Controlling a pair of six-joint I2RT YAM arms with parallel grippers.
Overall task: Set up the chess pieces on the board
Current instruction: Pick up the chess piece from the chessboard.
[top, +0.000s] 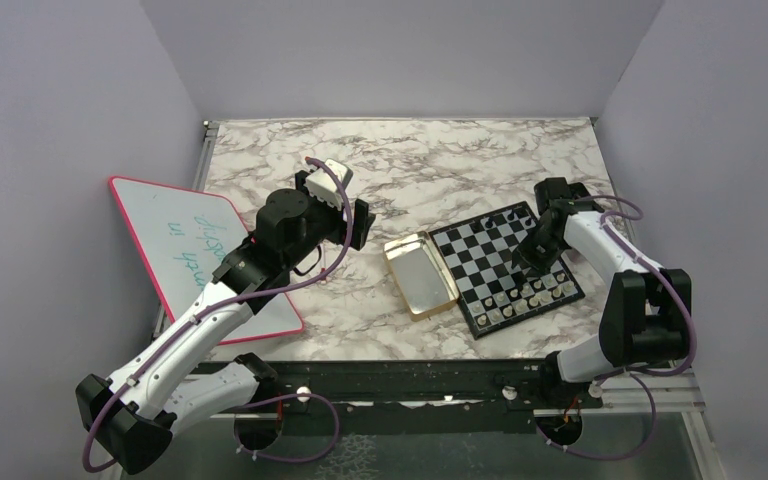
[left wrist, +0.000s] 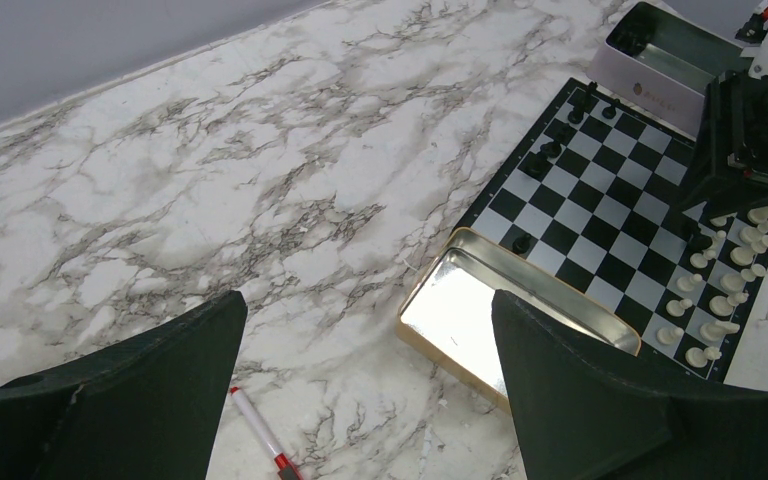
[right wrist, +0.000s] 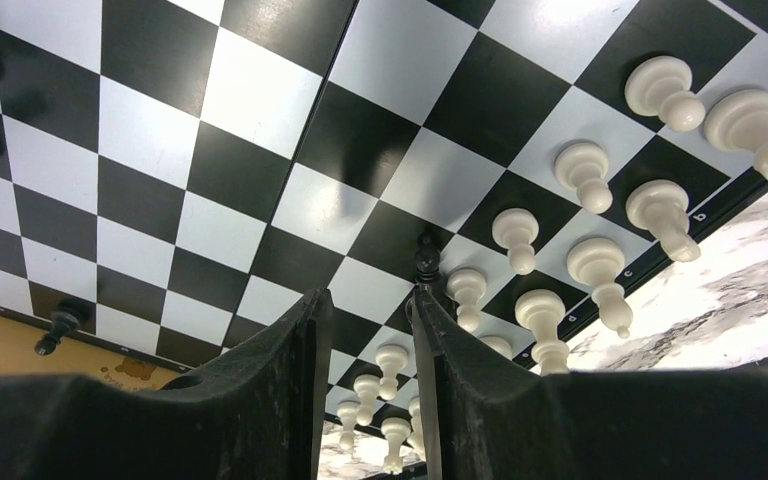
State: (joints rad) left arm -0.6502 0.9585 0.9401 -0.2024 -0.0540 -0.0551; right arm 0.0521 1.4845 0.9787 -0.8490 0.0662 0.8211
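Note:
The board (top: 505, 262) lies right of centre on the marble table. Pale chess pieces (top: 535, 295) stand in two rows along its near edge, also shown as white chessmen (right wrist: 585, 175) in the right wrist view. A few black pieces (left wrist: 550, 150) stand at the far side. My right gripper (right wrist: 370, 297) hovers low over the board (right wrist: 260, 150), jaws a narrow gap apart with nothing between them. A black pawn (right wrist: 427, 255) stands just beyond its right fingertip. My left gripper (left wrist: 368, 300) hangs wide open above bare table, left of the board.
An open gold tin (top: 420, 275) lies against the board's left edge. A second open box (left wrist: 660, 50) sits beyond the board's far corner. A pink-rimmed whiteboard (top: 195, 250) lies at the left under my left arm. A red-tipped marker (left wrist: 260, 435) rests below my left gripper.

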